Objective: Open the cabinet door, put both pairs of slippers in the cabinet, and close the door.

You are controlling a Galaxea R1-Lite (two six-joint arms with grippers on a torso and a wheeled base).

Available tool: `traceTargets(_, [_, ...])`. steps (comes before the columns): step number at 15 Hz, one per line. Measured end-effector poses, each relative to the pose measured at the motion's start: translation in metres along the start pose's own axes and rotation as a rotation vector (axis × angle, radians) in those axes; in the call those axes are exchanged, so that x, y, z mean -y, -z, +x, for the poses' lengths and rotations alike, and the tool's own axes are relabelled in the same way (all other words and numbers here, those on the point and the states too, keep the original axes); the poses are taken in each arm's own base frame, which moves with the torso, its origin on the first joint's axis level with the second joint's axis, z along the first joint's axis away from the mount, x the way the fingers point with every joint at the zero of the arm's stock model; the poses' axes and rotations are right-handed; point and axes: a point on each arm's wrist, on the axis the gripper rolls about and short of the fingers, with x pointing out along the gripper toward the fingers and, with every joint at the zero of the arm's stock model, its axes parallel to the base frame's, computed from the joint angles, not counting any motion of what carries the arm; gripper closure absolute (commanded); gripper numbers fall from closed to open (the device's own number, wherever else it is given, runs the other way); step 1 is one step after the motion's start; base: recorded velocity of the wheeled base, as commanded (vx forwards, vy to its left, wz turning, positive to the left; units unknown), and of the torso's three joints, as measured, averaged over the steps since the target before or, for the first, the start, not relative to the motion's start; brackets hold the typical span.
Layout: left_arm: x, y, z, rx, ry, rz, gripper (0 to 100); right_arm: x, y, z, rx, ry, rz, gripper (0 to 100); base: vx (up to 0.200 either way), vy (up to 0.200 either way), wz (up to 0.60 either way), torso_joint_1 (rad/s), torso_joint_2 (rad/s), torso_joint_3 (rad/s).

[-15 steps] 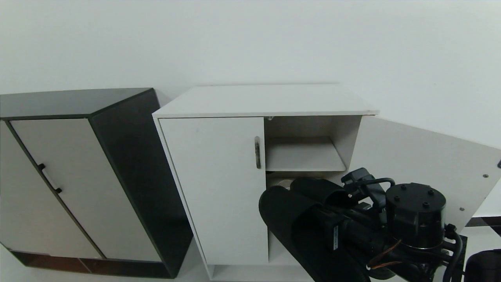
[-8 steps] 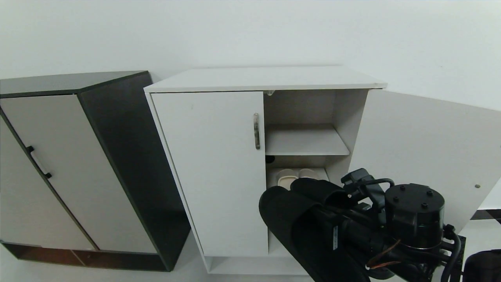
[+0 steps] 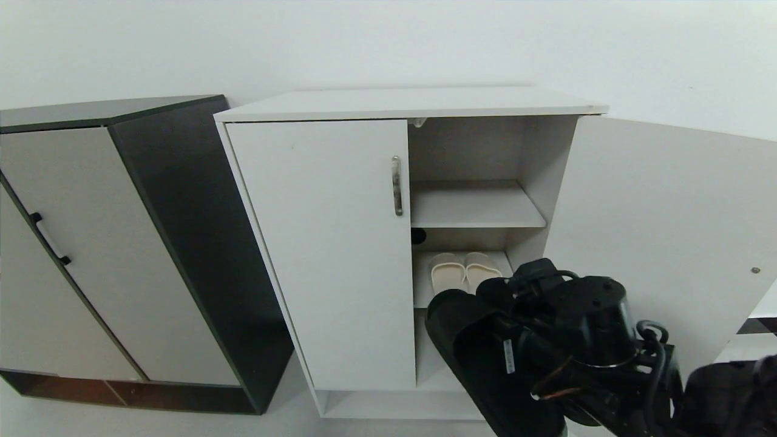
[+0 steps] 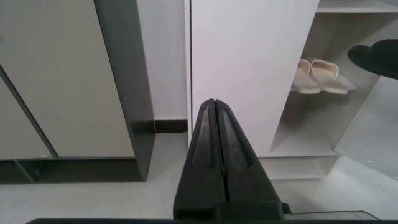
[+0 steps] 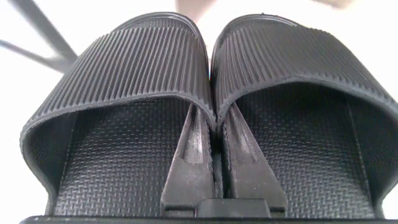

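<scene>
The white cabinet (image 3: 340, 255) stands with its right door (image 3: 661, 243) swung wide and its left door closed. A pair of cream slippers (image 3: 464, 270) lies on the middle shelf, and the cream slippers (image 4: 320, 74) show in the left wrist view too. My right gripper (image 5: 214, 155) is shut on the pair of black slippers (image 5: 211, 106), pinching their inner straps together. In the head view the black slippers (image 3: 485, 358) hang in front of the cabinet's lower opening. My left gripper (image 4: 215, 112) is shut and empty, low in front of the closed left door.
A dark cabinet (image 3: 121, 255) with light doors stands to the left of the white one, a narrow gap between them. The top shelf (image 3: 476, 206) and the bottom compartment (image 3: 434, 364) hold nothing. Bare floor lies in front.
The head camera has shifted, so the cabinet sits higher and the cream slippers show more fully. The right arm and black slippers have turned slightly in the picture.
</scene>
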Motion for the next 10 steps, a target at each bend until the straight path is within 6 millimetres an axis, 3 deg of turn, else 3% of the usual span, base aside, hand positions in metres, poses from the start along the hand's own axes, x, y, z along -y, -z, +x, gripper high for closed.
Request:
traceTargets(3, [0.000, 0.000, 0.000, 0.000, 0.000, 0.000, 100, -0.014, -0.040, 0.008, 0.036, 0.179, 0.085, 100, 0.000, 0.000, 0.00, 0.000, 0.00, 0.000])
traceTargets(6, [0.000, 0.000, 0.000, 0.000, 0.000, 0.000, 100, -0.028, -0.083, 0.005, 0.140, 0.211, 0.172, 100, 0.000, 0.000, 0.00, 0.000, 0.00, 0.000])
traceTargets(9, [0.000, 0.000, 0.000, 0.000, -0.003, 0.001, 100, -0.032, -0.096, 0.008, 0.170, 0.211, 0.197, 100, 0.000, 0.000, 0.00, 0.000, 0.00, 0.000])
traceTargets(10, [0.000, 0.000, 0.000, 0.000, -0.003, 0.001, 100, -0.030, -0.095, 0.011, 0.168, 0.220, 0.197, 100, 0.200, 0.000, 0.00, 0.007, 0.01, 0.002])
